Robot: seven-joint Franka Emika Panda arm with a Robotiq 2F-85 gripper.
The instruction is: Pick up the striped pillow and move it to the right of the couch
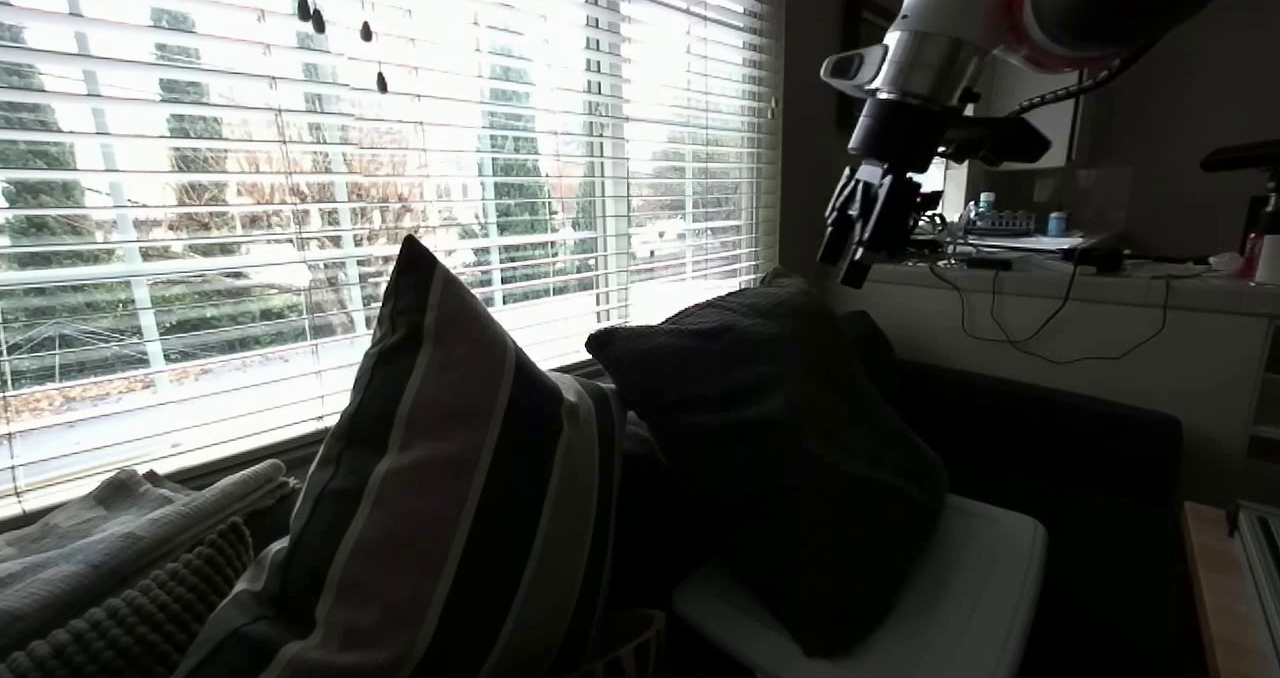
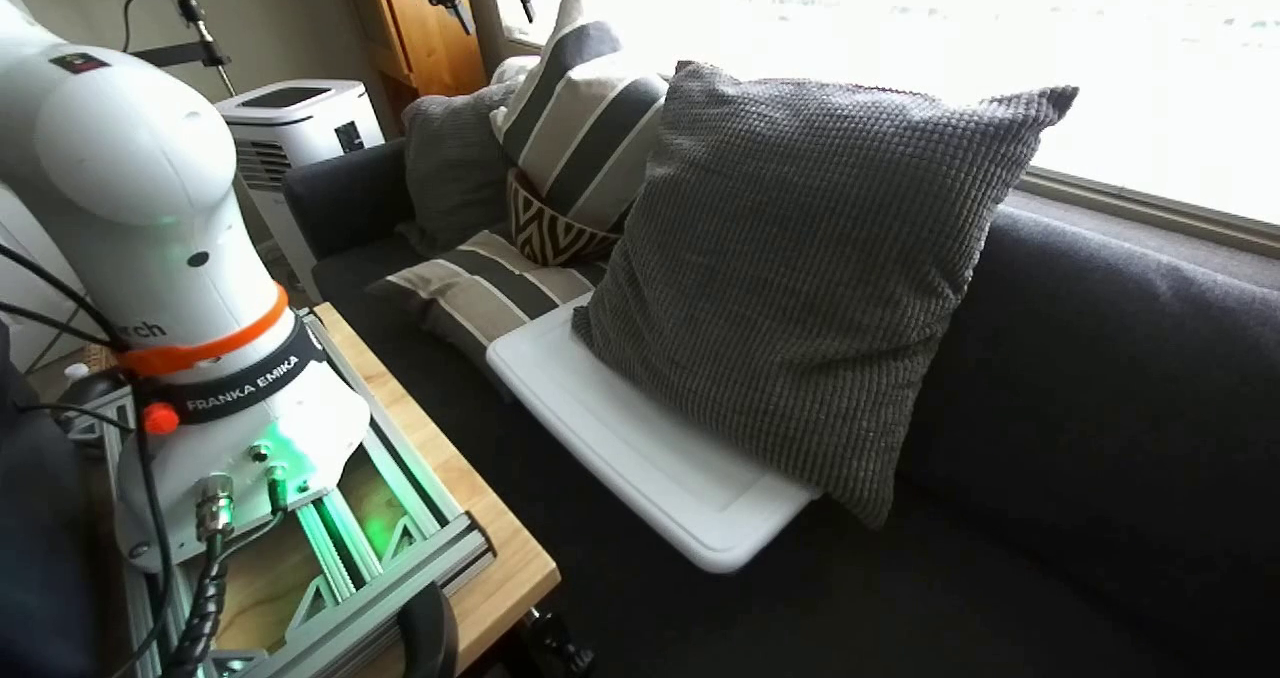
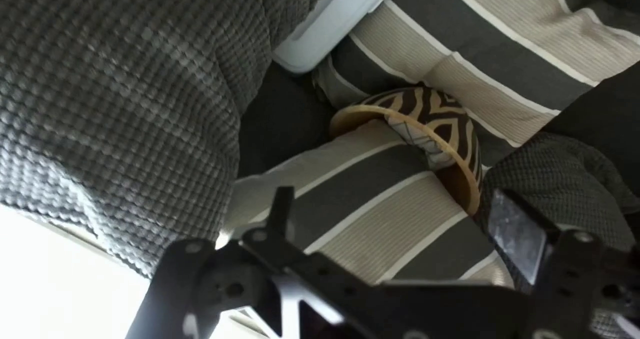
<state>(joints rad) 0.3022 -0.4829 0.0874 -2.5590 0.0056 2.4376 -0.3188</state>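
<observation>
The striped pillow (image 2: pixel 600 128) stands tilted with a corner up in a brown-patterned bowl (image 2: pixel 550 228) on the dark couch (image 2: pixel 1120 358). It is large in the foreground of an exterior view (image 1: pixel 450 518), and the wrist view shows it from above (image 3: pixel 380 219). A second striped cushion (image 2: pixel 490 288) lies flat in front of the bowl; it also shows in the wrist view (image 3: pixel 500 44). My gripper (image 2: pixel 499 20) is open and empty, raised near the upright pillow's top corner and apart from it. In the wrist view, the fingers (image 3: pixel 400 224) spread across the pillow's outline.
A big ribbed grey cushion (image 2: pixel 800 258) leans on a white lid (image 2: pixel 640 448) on the couch. A smaller grey cushion (image 2: pixel 455 173) sits by the far armrest. The window blinds (image 1: pixel 300 208) run behind the couch. The robot's wooden table (image 2: pixel 500 518) stands in front.
</observation>
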